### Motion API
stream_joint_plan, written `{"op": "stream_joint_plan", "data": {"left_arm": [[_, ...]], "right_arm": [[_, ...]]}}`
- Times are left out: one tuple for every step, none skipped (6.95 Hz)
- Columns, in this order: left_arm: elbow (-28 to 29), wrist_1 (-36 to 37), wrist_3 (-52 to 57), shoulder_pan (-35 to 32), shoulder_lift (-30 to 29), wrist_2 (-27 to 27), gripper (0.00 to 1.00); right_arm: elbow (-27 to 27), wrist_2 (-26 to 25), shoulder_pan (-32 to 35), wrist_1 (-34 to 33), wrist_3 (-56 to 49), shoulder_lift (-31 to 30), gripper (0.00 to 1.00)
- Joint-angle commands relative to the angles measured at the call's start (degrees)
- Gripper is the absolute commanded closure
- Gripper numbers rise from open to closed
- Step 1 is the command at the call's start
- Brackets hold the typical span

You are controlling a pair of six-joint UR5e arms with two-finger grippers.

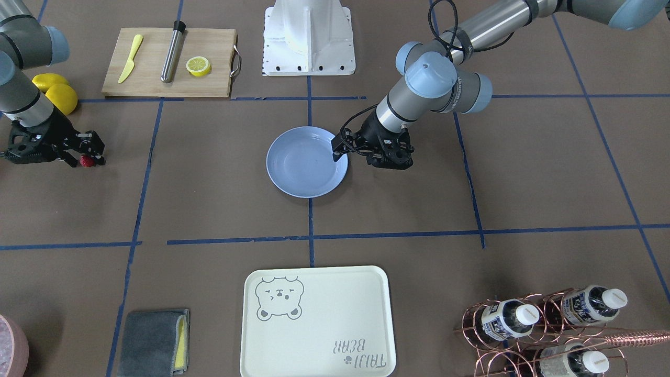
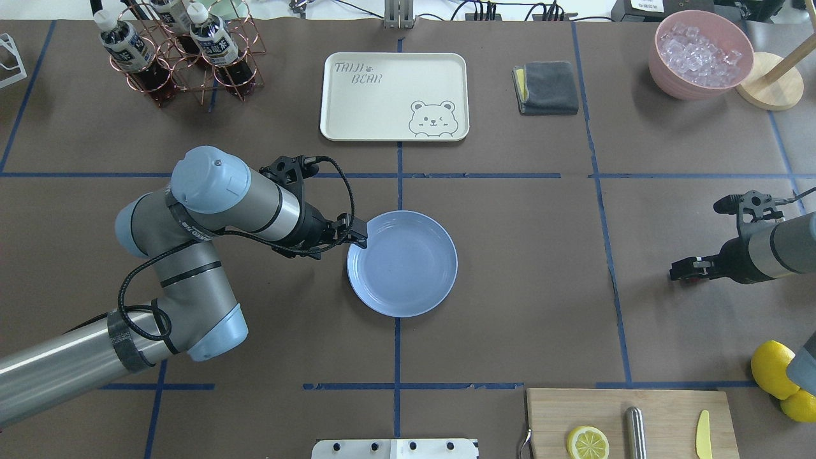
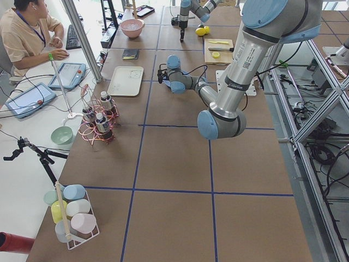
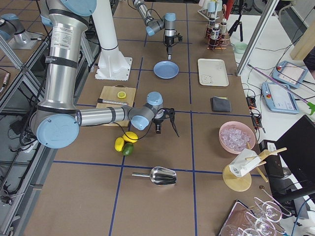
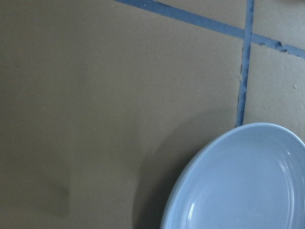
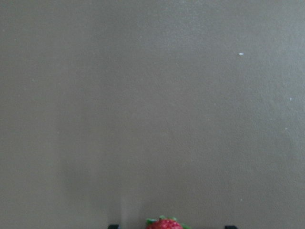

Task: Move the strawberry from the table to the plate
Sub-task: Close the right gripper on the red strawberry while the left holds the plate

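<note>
Our right gripper (image 1: 90,156) hangs low, jaws spread either side of the strawberry (image 1: 87,161), which seems to rest on the table (image 1: 209,173) far from the plate (image 1: 298,167). It looks ready to close. Our left gripper (image 1: 390,158) waits beside the plate, and it is open.

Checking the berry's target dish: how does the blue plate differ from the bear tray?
The plate is round, the tray rectangular with rounded corners. The plate is plain pale blue; the tray is cream with a bear print and lettering. The plate has the left gripper at its rim; no gripper is near the tray. Both lie flat on the table, empty.
</note>
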Motion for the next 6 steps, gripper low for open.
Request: {"op": "stream_joint_plan", "data": {"left_arm": [[-0.50, 0.00, 0.00, 0.00, 0.55, 0.00, 0.01], [-0.59, 0.00, 0.00, 0.00, 0.73, 0.00, 0.01], [-0.85, 0.00, 0.00, 0.00, 0.82, 0.00, 0.01], [-1.64, 0.00, 0.00, -0.09, 0.99, 0.09, 0.01], [-3.73, 0.26, 0.00, -0.96, 2.21, 0.00, 0.01], [-7.49, 0.44, 0.35, -3.41, 5.27, -0.26, 0.01]], "right_arm": [[0.53, -1.09, 0.13, 0.10, -0.09, 0.07, 1.00], [0.97, -1.19, 0.21, 0.10, -0.43, 0.07, 1.00], [2.54, -1.19, 0.30, 0.10, -0.35, -0.10, 1.00], [4.29, -1.19, 0.39, 0.10, -0.26, -0.54, 1.00], [7.88, -0.75, 0.39, -0.42, 0.09, -0.54, 1.00], [10.09, -0.49, 0.04, -0.86, 3.83, 0.07, 1.00]]}}
